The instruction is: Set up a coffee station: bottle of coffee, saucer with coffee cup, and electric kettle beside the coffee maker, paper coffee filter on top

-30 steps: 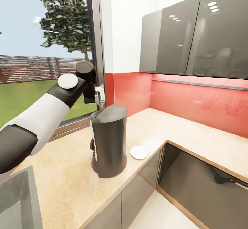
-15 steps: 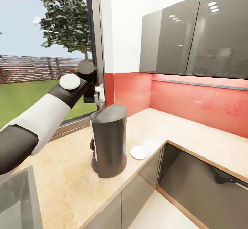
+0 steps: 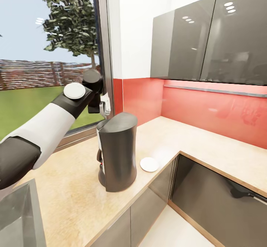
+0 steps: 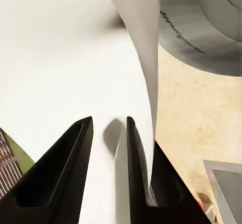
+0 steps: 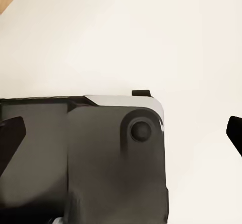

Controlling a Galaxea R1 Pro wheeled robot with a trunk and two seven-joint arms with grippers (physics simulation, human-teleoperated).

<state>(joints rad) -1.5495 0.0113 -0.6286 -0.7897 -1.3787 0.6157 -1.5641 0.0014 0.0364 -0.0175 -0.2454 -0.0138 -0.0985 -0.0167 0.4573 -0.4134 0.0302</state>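
Left gripper pinching white paper filter, raised above coffee maker. Saucer beside it on counter.

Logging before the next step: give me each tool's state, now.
Left tool: closed on a thin white sheet, apparently the paper coffee filter.
Right tool: fingertips at the right wrist view's edges, nothing between them; open.

Domestic kitchen. Evidence: L-shaped beige countertop, red backsplash, glossy grey wall cabinets, grey base cabinets, sink at the near corner, coffee maker, large window onto a garden.
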